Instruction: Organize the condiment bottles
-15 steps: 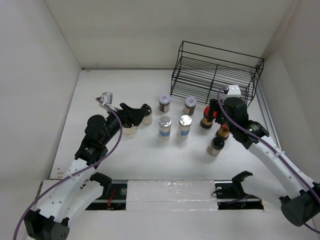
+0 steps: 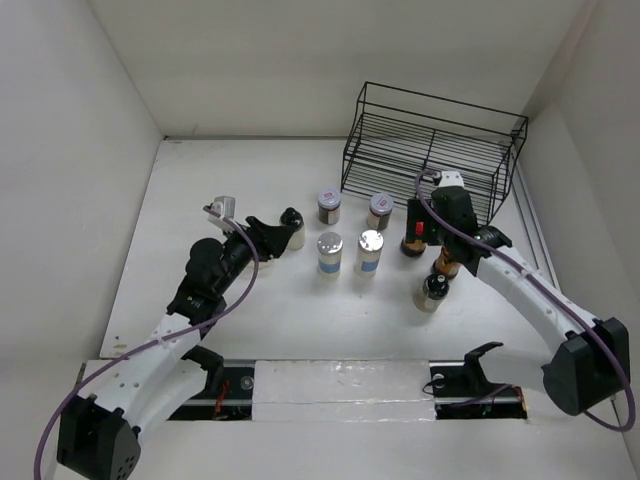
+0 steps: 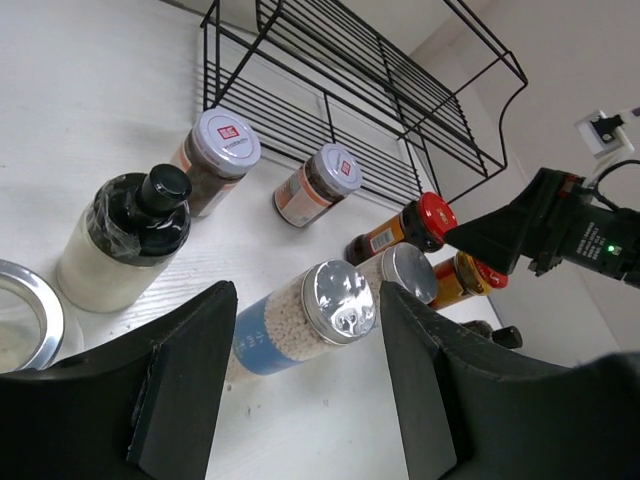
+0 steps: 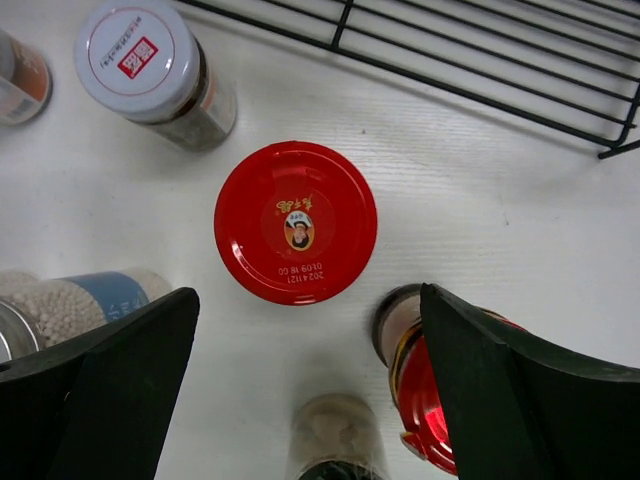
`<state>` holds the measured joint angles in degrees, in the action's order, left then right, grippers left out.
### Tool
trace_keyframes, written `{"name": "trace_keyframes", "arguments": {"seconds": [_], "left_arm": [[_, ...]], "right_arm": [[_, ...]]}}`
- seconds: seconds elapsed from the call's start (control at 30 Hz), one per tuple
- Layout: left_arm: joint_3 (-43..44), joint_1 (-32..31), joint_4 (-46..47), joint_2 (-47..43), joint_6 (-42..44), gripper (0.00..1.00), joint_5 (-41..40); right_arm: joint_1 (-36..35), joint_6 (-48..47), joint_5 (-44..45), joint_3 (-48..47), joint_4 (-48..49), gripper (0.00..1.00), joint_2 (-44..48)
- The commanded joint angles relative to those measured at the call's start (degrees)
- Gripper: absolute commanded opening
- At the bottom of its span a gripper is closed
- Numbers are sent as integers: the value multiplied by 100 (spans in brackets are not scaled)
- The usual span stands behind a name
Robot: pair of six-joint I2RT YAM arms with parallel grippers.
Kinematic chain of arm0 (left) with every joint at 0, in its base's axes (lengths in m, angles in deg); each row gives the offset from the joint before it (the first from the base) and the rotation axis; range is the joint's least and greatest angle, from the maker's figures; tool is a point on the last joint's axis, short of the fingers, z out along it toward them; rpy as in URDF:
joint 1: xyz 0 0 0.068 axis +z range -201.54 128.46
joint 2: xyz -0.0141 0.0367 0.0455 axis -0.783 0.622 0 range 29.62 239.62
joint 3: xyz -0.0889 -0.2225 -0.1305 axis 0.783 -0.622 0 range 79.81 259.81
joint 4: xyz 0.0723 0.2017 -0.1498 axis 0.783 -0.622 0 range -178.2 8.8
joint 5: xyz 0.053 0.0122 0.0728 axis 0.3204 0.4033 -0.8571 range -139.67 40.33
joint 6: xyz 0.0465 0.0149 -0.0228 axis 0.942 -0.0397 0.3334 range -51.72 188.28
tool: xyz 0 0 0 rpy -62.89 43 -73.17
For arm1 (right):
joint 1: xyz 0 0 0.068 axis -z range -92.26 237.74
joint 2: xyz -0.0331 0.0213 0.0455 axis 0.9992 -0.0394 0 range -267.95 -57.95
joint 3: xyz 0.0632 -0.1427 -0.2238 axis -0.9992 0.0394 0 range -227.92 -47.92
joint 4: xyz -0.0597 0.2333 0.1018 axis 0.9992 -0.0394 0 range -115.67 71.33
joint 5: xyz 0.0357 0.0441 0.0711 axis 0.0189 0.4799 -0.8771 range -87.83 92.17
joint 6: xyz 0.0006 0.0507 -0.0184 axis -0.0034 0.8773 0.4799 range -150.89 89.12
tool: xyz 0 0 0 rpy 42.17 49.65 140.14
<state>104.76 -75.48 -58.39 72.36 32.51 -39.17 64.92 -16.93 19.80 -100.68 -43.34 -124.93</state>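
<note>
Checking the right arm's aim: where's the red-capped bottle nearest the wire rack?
In the right wrist view, the red-capped bottle sits centred below the open right gripper, just in front of the wire rack, a white-lidded jar at its upper left.

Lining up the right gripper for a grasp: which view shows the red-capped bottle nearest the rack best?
Right wrist. The red-capped bottle is centred, its cap seen straight down, with the right gripper open above it. Top external has the arm covering part of it; left wrist shows it small, from the side.
</note>
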Motion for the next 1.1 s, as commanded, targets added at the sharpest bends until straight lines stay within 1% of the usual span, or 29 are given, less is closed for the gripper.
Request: {"name": "trace_keyframes", "arguments": {"seconds": [0.0, 0.1, 0.17, 0.3, 0.43, 0.47, 0.5, 0.53, 0.57, 0.6, 0.63, 0.67, 0.7, 0.77, 0.83, 0.87, 0.93, 1.0, 1.07], "left_arm": [[-8, -14, 882, 199, 245, 54, 250], [-8, -14, 936, 541, 298, 54, 505], [-8, -75, 988, 665, 351, 54, 628], [-8, -75, 989, 526, 404, 54, 715], [-227, -294, 1050, -71, 633, 54, 401], [-227, -295, 1050, -221, 711, 56, 313], [-314, -452, 1050, -570, 712, 56, 225], [-367, -523, 1050, -757, 842, 60, 120], [-481, -576, 1050, -915, 843, 61, 14], [-534, -576, 1050, -1073, 904, 62, -65], [-535, -576, 1050, -1353, 905, 62, -118], [-613, -576, 1050, -1478, 905, 65, -119], [-692, -637, 1050, -1601, 905, 65, -119], [-798, -638, 1050, -1848, 905, 67, -285], [-799, -638, 937, -1848, 852, 68, -426], [-738, -638, 875, -1848, 852, 68, -374], [-676, -690, 875, -1848, 852, 70, -312], [-676, -691, 875, -1787, 791, 71, -312], [-606, -691, 717, -1787, 791, 71, -400]], "right_arm": [[24, -77, -233, -200, 427, 97, -262], [24, -130, -295, -200, 699, 99, -587], [155, -130, -295, -253, 805, 99, -763], [270, -191, -348, -394, 1007, 97, -1176], [341, -191, -417, -639, 1121, 89, -1615], [341, -191, -505, -640, 1183, 88, -1616], [341, -122, -558, -553, 1253, 86, -1669], [341, -121, -559, -552, 1306, 84, -1669], [341, -43, -559, -500, 1306, 82, -1669], [341, -42, -559, -499, 1306, 82, -1669], [288, 19, -498, -438, 1306, 76, -1669], [288, 19, -445, -438, 1359, 71, -1573], [288, 19, -444, -438, 1359, 64, -1477], [227, 19, -304, -533, 1150, 64, -1310], [165, 19, -243, -622, 1034, 76, -1247], [95, 19, -242, -683, 938, 83, -1186], [25, 72, -120, -745, 719, 92, -1186], [-29, 72, 30, -745, 656, 92, -1186], [-29, 72, 101, -439, 760, 92, -1134]]}}
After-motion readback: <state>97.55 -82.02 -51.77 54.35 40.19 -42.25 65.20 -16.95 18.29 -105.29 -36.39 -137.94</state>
